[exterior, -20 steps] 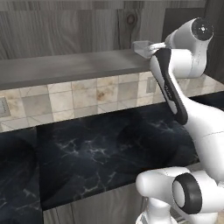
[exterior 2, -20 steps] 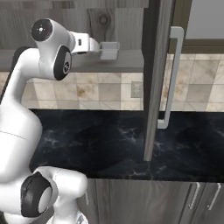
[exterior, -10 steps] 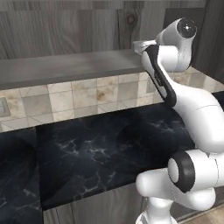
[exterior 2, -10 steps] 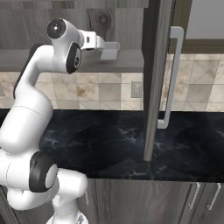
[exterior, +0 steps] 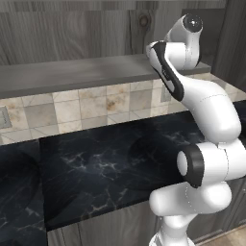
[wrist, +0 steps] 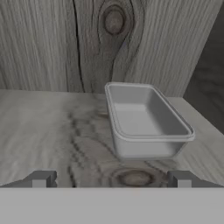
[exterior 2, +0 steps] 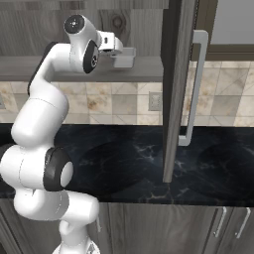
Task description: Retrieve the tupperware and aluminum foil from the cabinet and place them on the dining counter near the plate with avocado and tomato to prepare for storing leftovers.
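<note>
Resting on the cabinet (wrist: 52,57) shelf, tupperware (wrist: 146,120) holding nothing, end effector (wrist: 111,179) spread apart just before it

In the left base view the arm's upper links cover the right end of the shelf board (exterior: 72,74) and whatever stands there. In the right base view the hand (exterior 2: 118,52) hides the left part of the tupperware (exterior 2: 126,57), and the open door (exterior 2: 176,89) conceals the cabinet interior behind it. The counter (exterior 2: 144,163) runs past both side edges.
</note>
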